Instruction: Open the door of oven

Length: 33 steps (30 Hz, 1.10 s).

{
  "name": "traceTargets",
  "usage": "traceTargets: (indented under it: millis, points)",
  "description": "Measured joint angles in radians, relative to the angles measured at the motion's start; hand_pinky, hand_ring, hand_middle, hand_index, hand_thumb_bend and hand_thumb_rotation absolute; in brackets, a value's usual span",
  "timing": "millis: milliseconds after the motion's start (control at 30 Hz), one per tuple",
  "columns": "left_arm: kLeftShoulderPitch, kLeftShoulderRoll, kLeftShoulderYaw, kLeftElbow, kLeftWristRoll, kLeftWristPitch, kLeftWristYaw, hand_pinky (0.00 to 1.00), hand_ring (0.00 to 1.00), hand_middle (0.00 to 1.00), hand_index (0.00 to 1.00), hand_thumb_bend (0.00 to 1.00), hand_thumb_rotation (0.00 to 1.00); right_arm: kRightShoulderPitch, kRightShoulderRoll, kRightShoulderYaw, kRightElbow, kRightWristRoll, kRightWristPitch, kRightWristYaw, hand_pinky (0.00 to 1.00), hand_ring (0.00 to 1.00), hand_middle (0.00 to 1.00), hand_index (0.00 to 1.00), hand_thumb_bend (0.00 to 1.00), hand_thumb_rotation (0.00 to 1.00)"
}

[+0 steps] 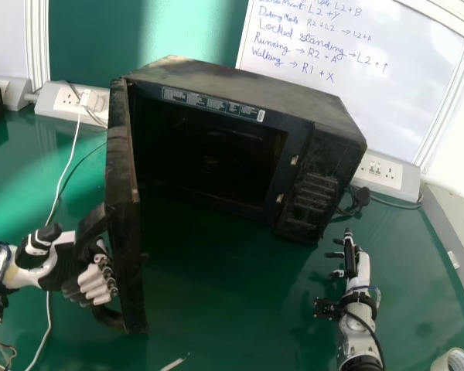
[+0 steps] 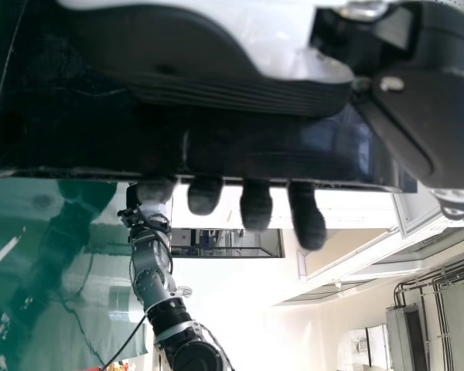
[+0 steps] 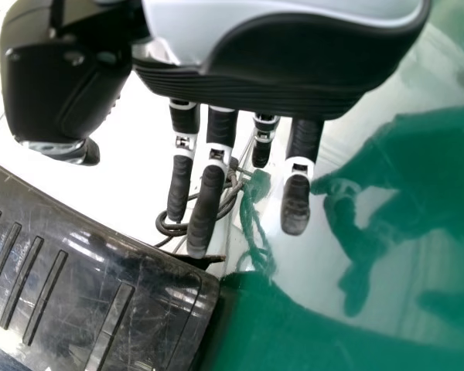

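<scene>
Microwave door (image 1: 122, 170) standing open, left hand (image 1: 60, 267) curling round its handle (image 1: 91, 226), right hand (image 1: 361, 272) hovering spread near the microwave (image 1: 251, 89)

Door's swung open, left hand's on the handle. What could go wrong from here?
The oven might drag or twist if the left hand pulls the handle further: the door already stands roughly square to the front. The white cable passes below that hand and could snag. The right hand is near the control panel, so a shifting oven may bump it.
</scene>
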Motion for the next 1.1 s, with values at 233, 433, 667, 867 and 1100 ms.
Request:
traceTargets:
  millis: [233, 433, 667, 867, 1100]
  points:
    - [-0.019, 0.085, 0.023, 0.134, -0.027, -0.017, -0.054, 0.00, 0.01, 0.06, 0.09, 0.93, 0.63, 0.000, 0.000, -0.001, 0.000, 0.000, 0.000, -0.001, 0.18, 0.24, 0.38, 0.62, 0.71, 1.00]
    - [-0.041, 0.124, 0.036, 0.214, -0.031, -0.048, -0.072, 0.00, 0.00, 0.05, 0.09, 0.87, 0.68, 0.000, 0.000, -0.001, 0.000, 0.000, 0.000, 0.000, 0.18, 0.24, 0.38, 0.64, 0.68, 1.00]
    - [-0.087, 0.196, 0.177, 0.384, -0.038, -0.123, 0.051, 0.00, 0.00, 0.05, 0.10, 0.86, 0.71, 0.002, -0.007, -0.005, 0.005, 0.002, 0.010, -0.024, 0.18, 0.24, 0.37, 0.62, 0.70, 1.00]
    - [-0.171, 0.266, 0.292, 0.538, -0.059, -0.191, 0.202, 0.00, 0.01, 0.06, 0.14, 0.81, 0.77, 0.010, -0.021, -0.012, 0.011, 0.014, -0.001, -0.029, 0.19, 0.24, 0.37, 0.62, 0.71, 1.00]
    - [-0.231, 0.273, 0.292, 0.671, -0.029, -0.287, 0.179, 0.00, 0.01, 0.06, 0.11, 0.82, 0.91, 0.008, -0.022, -0.009, 0.012, 0.014, 0.012, -0.030, 0.18, 0.24, 0.37, 0.62, 0.70, 1.00]
